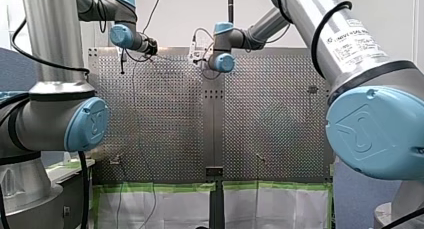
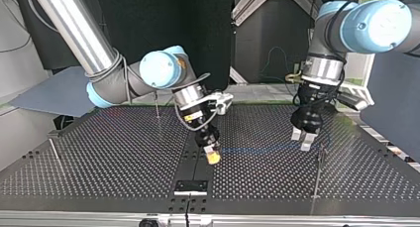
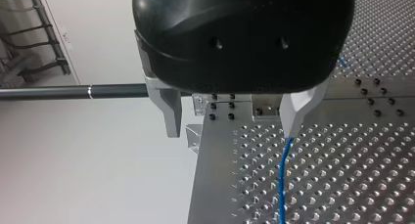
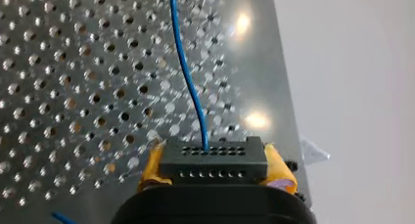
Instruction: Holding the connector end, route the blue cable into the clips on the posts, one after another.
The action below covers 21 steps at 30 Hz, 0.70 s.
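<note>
While my right arm's jaws are clamped on the black connector (image 4: 213,160), yellow pads (image 4: 279,168) on either side of it, my left arm's jaws are released: metal fingers (image 3: 169,111) apart, nothing in the gap.

Right wrist view: the blue cable (image 4: 188,72) exits the connector's perforated face and runs ahead over the perforated table (image 4: 58,87).

Top view: right arm enters at the view's left and angles down. The connector end is high over the table, near the middle seam. From there the cable shows as a faint blue line running toward the view's right, as far as my left arm's jaws, which hang high above the table.

Left wrist view: the cable shows ahead of one finger's tip, beside that finger rather than between the two. Can't tell if it touches.

Posts in the top view: one thin post (image 2: 156,107) behind the right wrist, one (image 2: 53,150) at the far left, one (image 2: 317,172) just beside the left jaws. Clips on them are too small to make out, so can't tell whether the cable sits in any.
</note>
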Each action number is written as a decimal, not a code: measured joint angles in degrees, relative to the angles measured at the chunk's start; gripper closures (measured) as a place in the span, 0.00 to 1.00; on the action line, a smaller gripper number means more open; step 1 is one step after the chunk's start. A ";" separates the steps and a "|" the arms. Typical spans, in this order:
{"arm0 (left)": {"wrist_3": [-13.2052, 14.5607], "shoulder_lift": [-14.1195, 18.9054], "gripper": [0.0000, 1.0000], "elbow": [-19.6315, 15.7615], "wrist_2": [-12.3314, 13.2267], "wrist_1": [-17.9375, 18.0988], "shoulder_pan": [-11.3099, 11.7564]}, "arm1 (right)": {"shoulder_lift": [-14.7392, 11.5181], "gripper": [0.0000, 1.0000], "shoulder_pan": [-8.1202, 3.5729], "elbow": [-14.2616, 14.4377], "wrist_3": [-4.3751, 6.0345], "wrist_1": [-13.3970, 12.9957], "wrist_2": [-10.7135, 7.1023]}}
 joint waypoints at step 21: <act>-0.43 -3.78 0.00 0.83 -0.99 0.00 -0.90 | 0.00 1.00 1.66 -2.08 0.08 -0.15 -0.20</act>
